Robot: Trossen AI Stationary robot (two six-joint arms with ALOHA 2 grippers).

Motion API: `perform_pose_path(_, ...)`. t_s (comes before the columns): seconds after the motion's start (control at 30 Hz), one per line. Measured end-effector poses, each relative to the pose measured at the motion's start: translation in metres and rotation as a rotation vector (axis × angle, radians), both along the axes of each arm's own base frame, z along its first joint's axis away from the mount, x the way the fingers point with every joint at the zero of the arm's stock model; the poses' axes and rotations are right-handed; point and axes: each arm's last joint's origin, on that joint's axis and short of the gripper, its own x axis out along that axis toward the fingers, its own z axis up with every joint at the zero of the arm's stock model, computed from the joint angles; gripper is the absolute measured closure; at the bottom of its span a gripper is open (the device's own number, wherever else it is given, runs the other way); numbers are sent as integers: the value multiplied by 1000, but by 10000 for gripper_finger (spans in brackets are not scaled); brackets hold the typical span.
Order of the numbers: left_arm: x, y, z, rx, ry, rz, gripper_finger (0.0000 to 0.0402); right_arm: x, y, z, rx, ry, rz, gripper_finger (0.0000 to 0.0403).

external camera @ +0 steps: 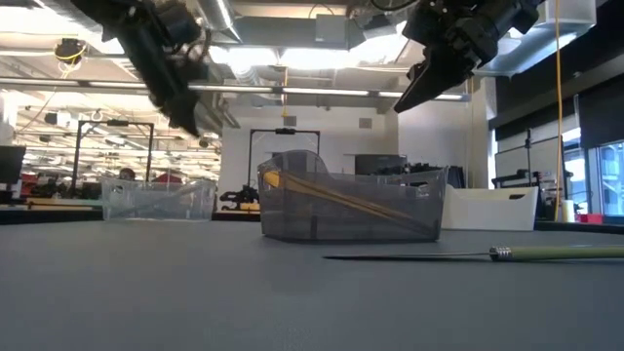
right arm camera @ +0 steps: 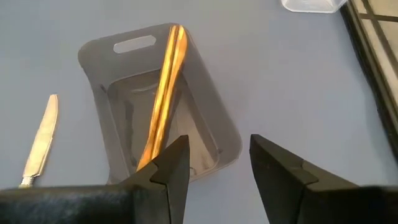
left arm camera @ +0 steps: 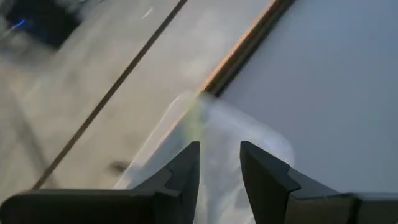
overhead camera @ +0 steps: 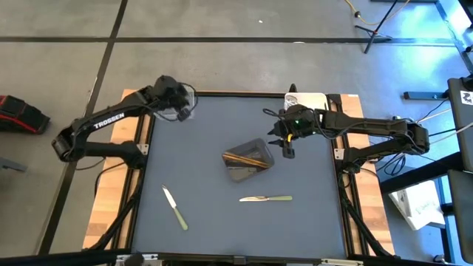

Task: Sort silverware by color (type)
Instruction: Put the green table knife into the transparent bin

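1. Two green-handled knives lying on grey table (overhead camera: 222, 133) – one (overhead camera: 175, 207) diagonal, one (overhead camera: 265, 198) crosswise.
2. Gold pieces (overhead camera: 247, 159) lying slantwise in grey tub (overhead camera: 249, 160).
3. Left gripper (left arm camera: 219, 163) hovering over clear tub (left arm camera: 217, 134), far-left corner – fingers apart, empty.
4. Right gripper (right arm camera: 219, 163) hanging beside grey tub, open, empty.

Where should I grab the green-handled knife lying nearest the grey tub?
Probably the green handle, from straight above. The knife lies flat on the mat, clear of the grey tub, running left to right with its blade toward the left arm's side. The handle looks thicker than the blade, so set the fingers across it. The right gripper, open, hovers closest.
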Motion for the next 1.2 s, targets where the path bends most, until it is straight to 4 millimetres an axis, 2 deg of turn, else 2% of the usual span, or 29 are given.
perform_pose_path(0.1,12,-19,9,-46,-112,-152,293,2,8,-4,52,-32,81,249)
perform_pose_path(0.27,35,-60,16,-149,-236,-415,294,7,32,-12,57,-66,190,249)
perform_pose_path(0.47,59,-117,11,-252,-234,-655,294,6,58,-17,47,-57,276,249)
perform_pose_path(0.6,68,-155,5,-322,-211,-768,294,8,71,-16,66,-71,309,249)
perform_pose_path(0.73,73,-187,-2,-366,-196,-798,294,21,87,-19,120,-133,320,249)
perform_pose_path(0.9,76,-226,-11,-370,-184,-816,294,31,113,-34,123,-109,412,249)
perform_pose_path(1.2,94,-289,4,-312,-240,-780,294,38,164,-49,142,-168,570,249)
